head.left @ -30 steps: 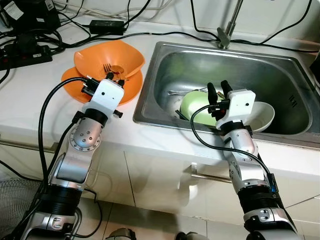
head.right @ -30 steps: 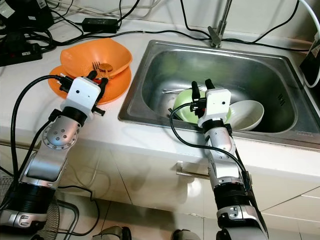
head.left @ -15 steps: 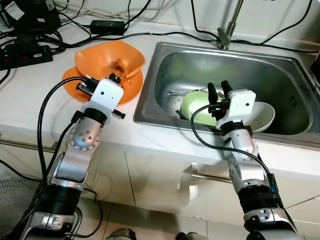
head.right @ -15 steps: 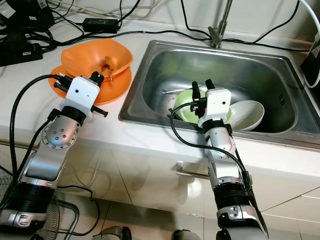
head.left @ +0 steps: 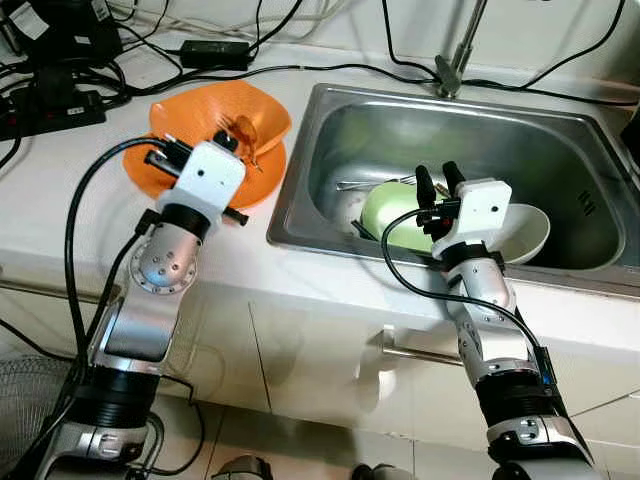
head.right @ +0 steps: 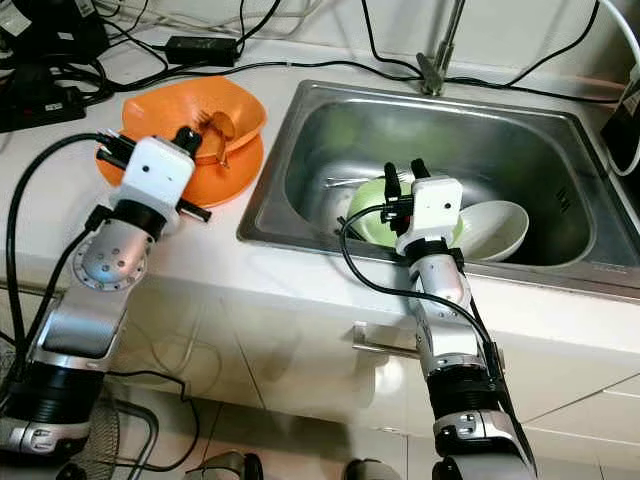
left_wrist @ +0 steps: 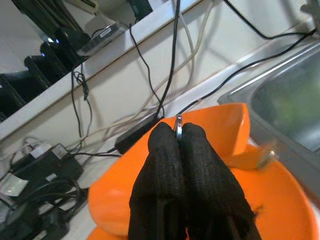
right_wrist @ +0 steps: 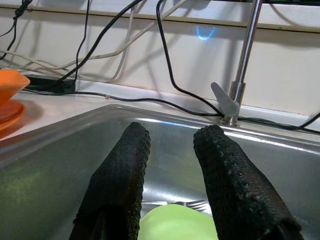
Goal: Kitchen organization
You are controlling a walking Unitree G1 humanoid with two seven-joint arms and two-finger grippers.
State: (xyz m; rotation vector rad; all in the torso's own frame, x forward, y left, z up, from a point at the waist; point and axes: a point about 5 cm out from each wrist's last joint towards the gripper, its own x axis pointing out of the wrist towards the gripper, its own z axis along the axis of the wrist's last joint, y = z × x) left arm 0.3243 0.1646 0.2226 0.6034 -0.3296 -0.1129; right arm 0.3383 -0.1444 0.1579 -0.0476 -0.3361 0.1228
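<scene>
The white table (head.left: 60, 190) runs across the scene, with a steel sink (head.left: 560, 160) set into it on the robot's right and a tap (head.left: 455, 60) rising behind the basin. Black cables and a power adapter (head.left: 213, 52) lie along the back of the table.

On the table just left of the sink sits an orange plate (head.left: 140, 165) with an orange bowl (head.left: 190, 110) resting on it. Inside the sink lie a green bowl (head.left: 385, 210) and, touching it on the right, a white bowl (head.left: 530, 235); a fork (head.left: 375, 183) lies on the sink floor behind the green bowl.

The left gripper (head.right: 187, 134) is raised over the near edge of the orange bowl, its fingers (left_wrist: 165, 160) pressed together on a thin metal utensil (left_wrist: 178, 125), whose edge shows between the tips. A brownish utensil end (head.right: 218, 124) hangs over the bowl's inside.

The right gripper (head.left: 434, 180) hovers above the green bowl, its fingers (right_wrist: 125, 165) spread apart and holding nothing.
</scene>
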